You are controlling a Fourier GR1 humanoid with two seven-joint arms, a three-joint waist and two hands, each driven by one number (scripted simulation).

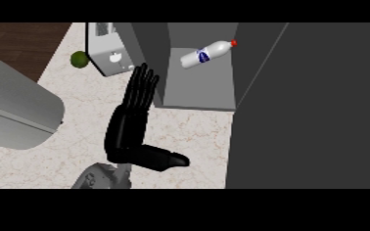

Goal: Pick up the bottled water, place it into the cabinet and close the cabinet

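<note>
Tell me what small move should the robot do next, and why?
Probably swing the cabinet door shut. The bottled water already lies on its side inside the cabinet, and the left hand is open, holding nothing, just outside its opening. The right hand is not visible.

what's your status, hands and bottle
Left hand open, fingers straight, beside the cabinet. Right hand not in view. Bottled water lying inside the cabinet. Cabinet door open.

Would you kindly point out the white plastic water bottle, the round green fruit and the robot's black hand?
White plastic water bottle (pixel 206 55): head view, its labelled body.
Round green fruit (pixel 79 58): head view, its middle.
Black left hand (pixel 128 122): head view, its palm.
</note>
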